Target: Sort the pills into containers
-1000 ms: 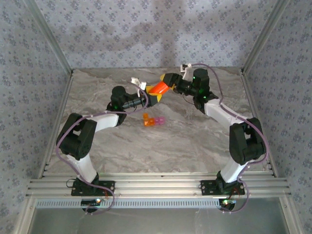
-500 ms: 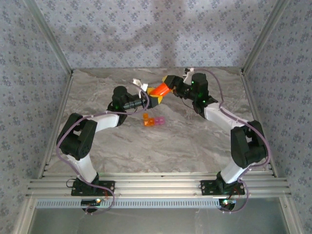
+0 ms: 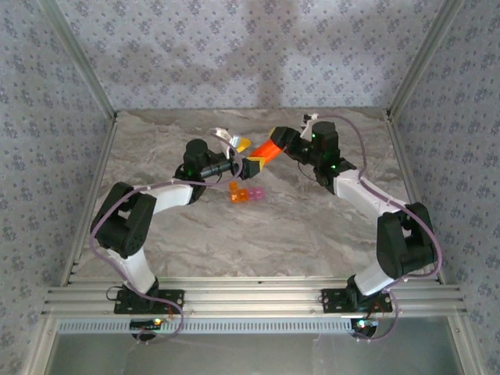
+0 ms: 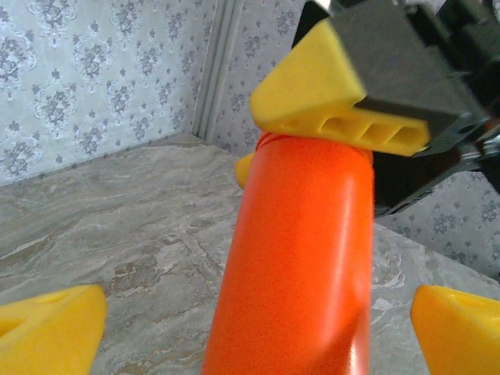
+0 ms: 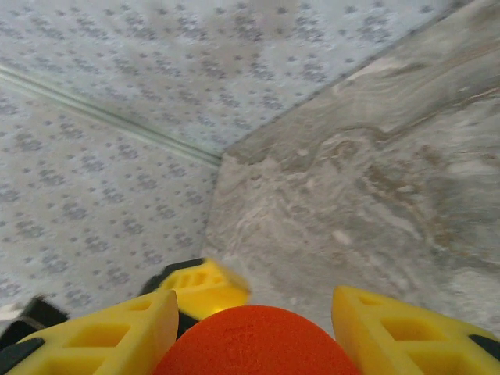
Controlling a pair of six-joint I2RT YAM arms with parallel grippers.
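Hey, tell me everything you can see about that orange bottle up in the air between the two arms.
The orange bottle is a smooth, glossy cylinder, plastic by its look, with a round orange cap. It hangs tilted above the marble-patterned table. The right pincer grips its cap end, a yellow finger on either side. Its other end points into the left pincer, whose fingers stand wide open, clear of the bottle on both sides. Whether anything is inside cannot be told.

Tabletop [image 3: 258,234]: grey, marble-veined. Walls [image 3: 234,55]: wore pale floral wallpaper on three sides. Aluminium posts [image 3: 78,58] framed corners; aluminium rails [image 3: 250,301] lined the near edge.
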